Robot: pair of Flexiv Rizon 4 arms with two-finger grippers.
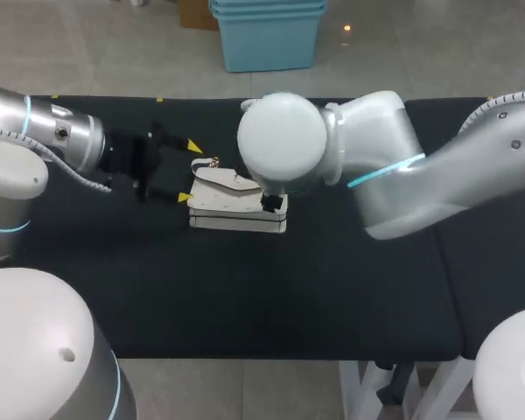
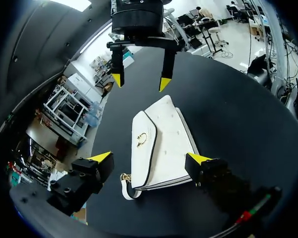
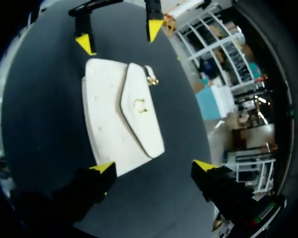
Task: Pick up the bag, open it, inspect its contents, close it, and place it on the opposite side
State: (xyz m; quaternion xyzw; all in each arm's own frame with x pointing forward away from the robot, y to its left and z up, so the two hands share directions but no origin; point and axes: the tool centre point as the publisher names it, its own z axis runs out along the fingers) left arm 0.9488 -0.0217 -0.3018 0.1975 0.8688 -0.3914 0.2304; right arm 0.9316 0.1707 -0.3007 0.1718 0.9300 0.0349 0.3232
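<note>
Head view: white quilted flap bag toward far edge of table. Your left gripper, right gripper wide open, empty, flanking it. Pinch body, probably not flap.

Flat white handbag: smooth leather-look skin, faint dimpled pattern, soft sheen. Small gold horseshoe clasp: shiny metal. Black table top: matt, cloth-like. Rounded white right arm shell: glossy, smooth plastic.
</note>
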